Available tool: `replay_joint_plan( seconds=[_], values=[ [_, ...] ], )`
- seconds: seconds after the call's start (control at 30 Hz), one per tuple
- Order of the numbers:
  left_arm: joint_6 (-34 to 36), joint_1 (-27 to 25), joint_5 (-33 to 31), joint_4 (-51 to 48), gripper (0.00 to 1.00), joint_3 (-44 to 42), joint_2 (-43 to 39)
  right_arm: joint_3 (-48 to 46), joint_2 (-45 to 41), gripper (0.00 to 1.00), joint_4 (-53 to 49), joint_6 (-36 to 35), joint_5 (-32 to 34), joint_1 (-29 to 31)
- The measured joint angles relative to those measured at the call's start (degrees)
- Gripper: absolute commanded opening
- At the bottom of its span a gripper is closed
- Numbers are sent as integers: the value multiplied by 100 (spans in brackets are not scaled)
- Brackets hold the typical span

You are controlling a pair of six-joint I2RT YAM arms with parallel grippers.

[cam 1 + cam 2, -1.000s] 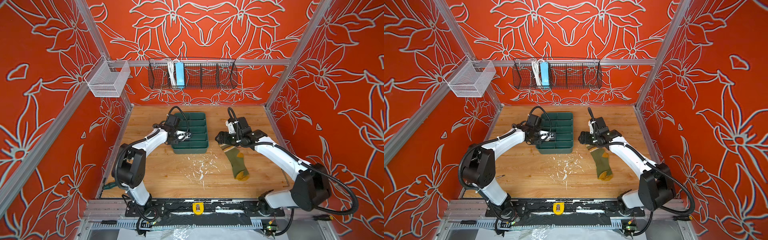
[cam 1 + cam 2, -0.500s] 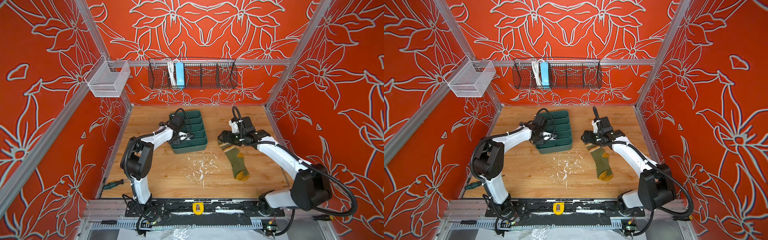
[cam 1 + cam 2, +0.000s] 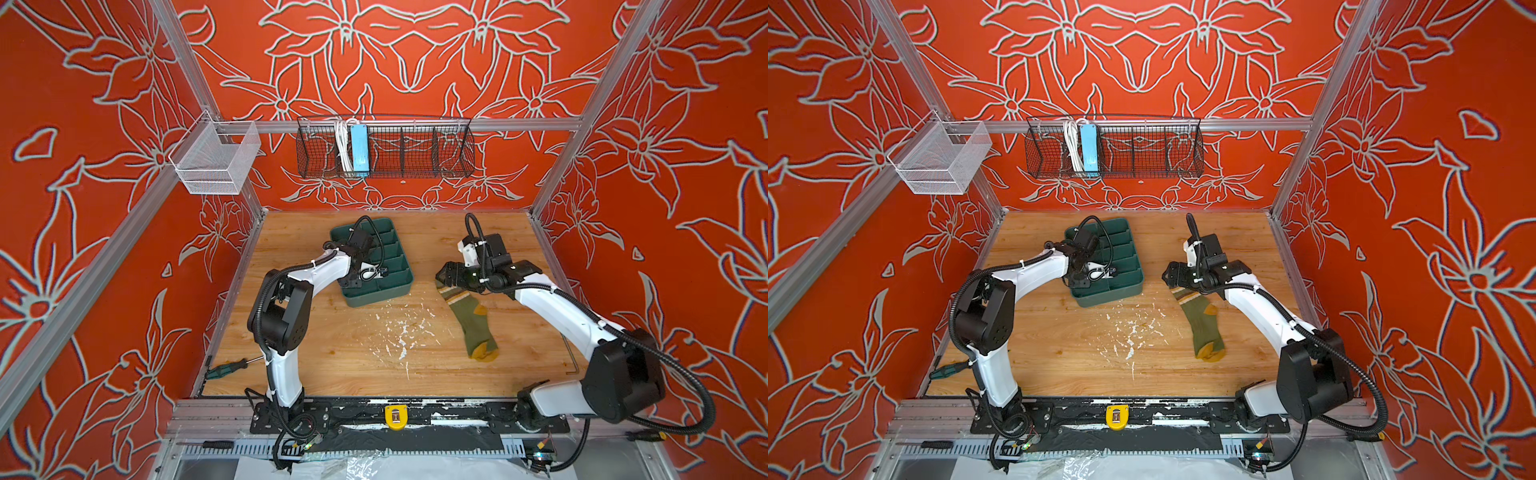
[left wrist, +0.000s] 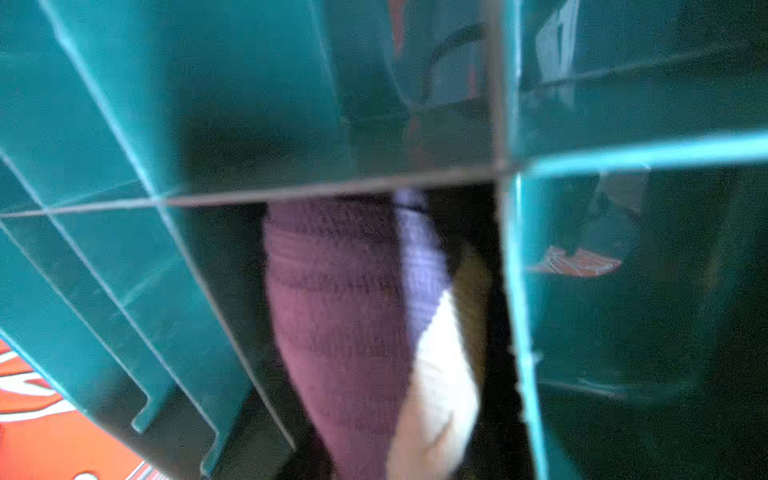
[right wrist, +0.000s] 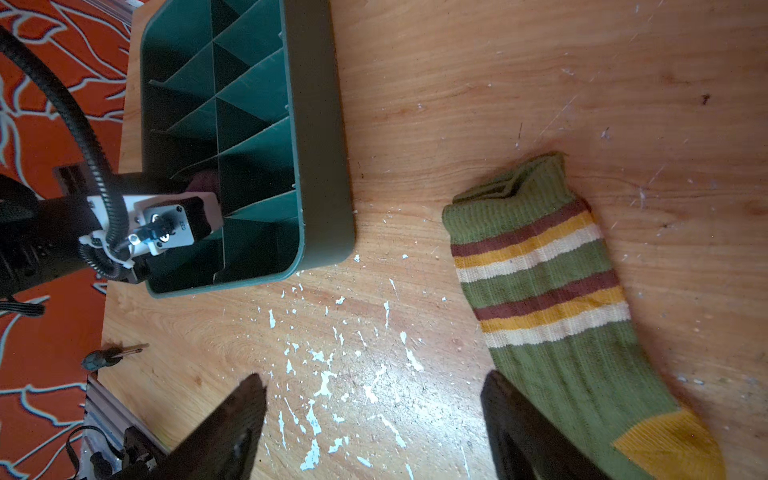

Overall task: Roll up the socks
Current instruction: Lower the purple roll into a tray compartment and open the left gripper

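Observation:
The olive green sock lies flat on the wooden table, striped cuff toward the back. My right gripper hovers open just left of that cuff. One fingertip overlaps the sock's edge and nothing is between the fingers. The purple sock, bunched with its cream part showing, sits in a front-left compartment of the green divided tray. My left gripper reaches down into that compartment. Its fingers are hidden, so its grip is unclear.
A green-handled screwdriver lies at the table's front left edge. White paint flecks mark the middle of the table. A black wire basket and a white mesh basket hang on the walls.
The left arm's elbow swung right and the green tray turned slightly with the gripper inside it. More of the screwdriver came into view. The right gripper barely moved.

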Motion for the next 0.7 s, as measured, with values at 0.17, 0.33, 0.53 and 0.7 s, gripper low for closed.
replay_joint_plan(
  seconds=[0.17,0.33,0.53,0.7],
  values=[
    [-61,-15,92,-120,60,133,-13,-92,-219,84,-2,2,7,-11],
    [-39,-15,245,-227,72,275,-44,-133,-376,84,0,7,33,-11],
    [-31,-28,442,-605,78,354,-39,-136,-387,84,0,7,61,-11],
    [68,-50,490,-960,88,614,-46,-136,-387,84,0,7,92,-11]
  ],
)
